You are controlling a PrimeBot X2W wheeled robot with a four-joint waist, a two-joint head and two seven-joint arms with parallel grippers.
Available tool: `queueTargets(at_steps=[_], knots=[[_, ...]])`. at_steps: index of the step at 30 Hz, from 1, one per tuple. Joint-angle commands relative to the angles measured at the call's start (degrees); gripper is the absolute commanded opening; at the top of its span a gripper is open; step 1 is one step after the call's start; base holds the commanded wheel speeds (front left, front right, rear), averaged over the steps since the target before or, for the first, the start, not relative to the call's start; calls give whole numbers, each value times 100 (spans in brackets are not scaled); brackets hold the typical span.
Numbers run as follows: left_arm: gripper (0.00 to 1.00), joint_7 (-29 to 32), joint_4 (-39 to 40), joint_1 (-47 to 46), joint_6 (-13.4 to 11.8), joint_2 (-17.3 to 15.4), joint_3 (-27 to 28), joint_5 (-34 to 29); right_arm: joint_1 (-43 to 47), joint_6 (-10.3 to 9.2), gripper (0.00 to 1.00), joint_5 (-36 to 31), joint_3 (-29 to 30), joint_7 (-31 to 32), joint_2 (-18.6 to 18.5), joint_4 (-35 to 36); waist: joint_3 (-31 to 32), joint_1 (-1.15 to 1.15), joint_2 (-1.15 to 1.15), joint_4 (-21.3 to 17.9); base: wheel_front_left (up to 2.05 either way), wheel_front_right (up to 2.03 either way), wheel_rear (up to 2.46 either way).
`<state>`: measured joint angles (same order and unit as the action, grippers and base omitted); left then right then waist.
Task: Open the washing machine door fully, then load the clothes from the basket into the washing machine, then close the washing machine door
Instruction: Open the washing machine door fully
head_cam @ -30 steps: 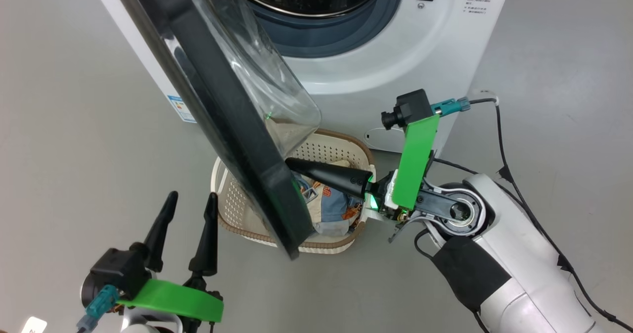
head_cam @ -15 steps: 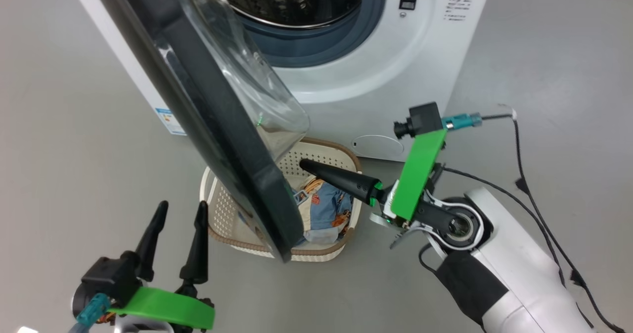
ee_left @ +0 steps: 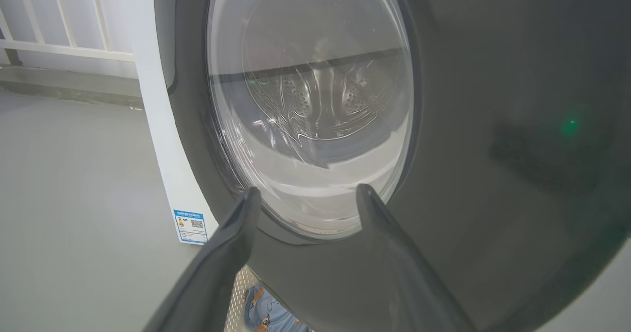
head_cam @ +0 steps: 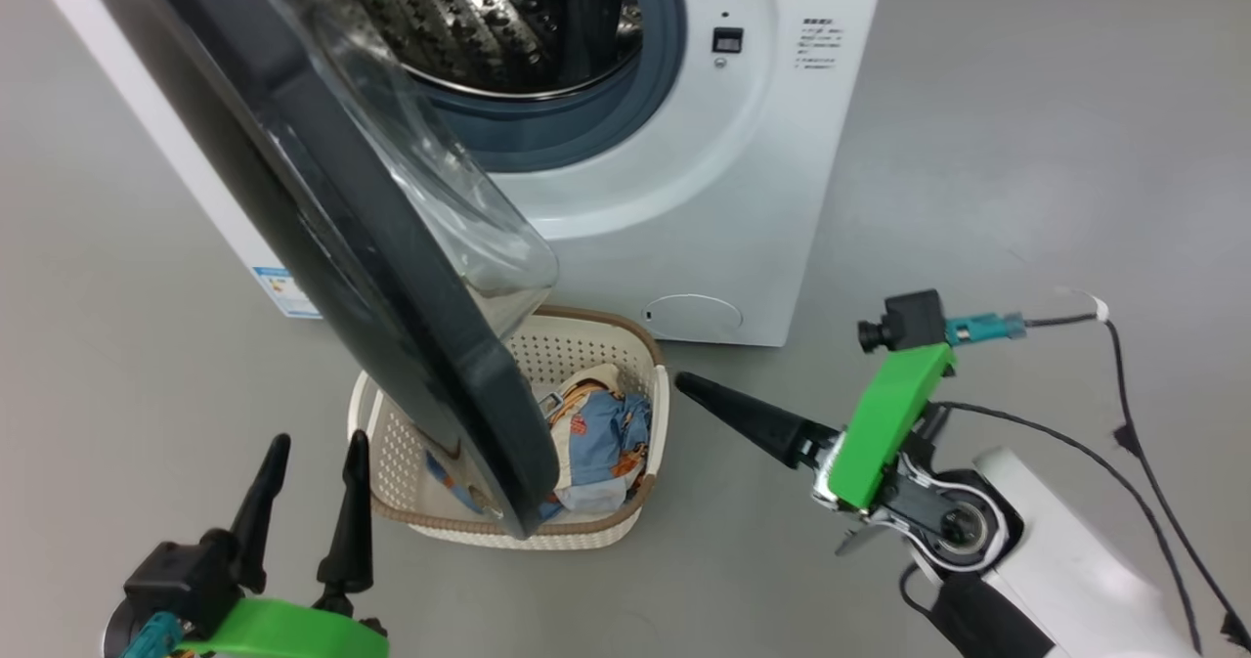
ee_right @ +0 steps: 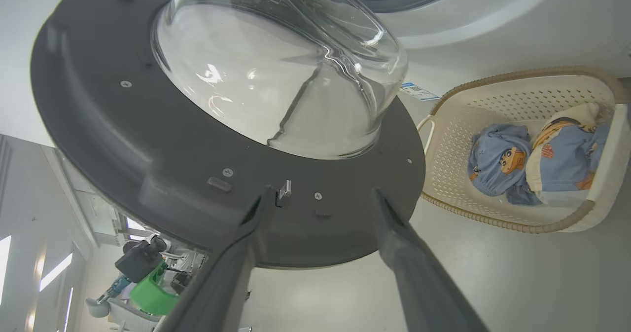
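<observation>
A: Hanging half-swung, the washing machine door overhangs the basket. Why?
B: Not fully open yet, I'd judge; the clothes lie in the basket under its edge, the washing machine just behind.
A: And the arms?
B: Right claw, released and empty, points low at the basket's right rim, forearm sloping back. Left claw, spread and empty too, faces the door's outside, left of the basket.

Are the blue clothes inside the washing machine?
No, the clothes lie in the basket, outside the washing machine.
</observation>
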<state>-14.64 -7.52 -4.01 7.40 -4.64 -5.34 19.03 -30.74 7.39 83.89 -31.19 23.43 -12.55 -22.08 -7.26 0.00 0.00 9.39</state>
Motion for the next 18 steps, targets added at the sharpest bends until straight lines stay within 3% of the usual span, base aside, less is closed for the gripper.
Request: queueTargets(at_steps=[1, 18], knots=[[100, -36, 109, -16, 9, -124, 220, -9, 72, 10, 100, -131, -95, -125, -56, 144, 60, 0, 0, -100, 0, 0, 0], [100, -36, 103, 250, 9, -128, 474, -70, 873, 10, 100, -425, -486, -1372, -1024, -207, 294, 0, 0, -482, 0, 0, 0]])
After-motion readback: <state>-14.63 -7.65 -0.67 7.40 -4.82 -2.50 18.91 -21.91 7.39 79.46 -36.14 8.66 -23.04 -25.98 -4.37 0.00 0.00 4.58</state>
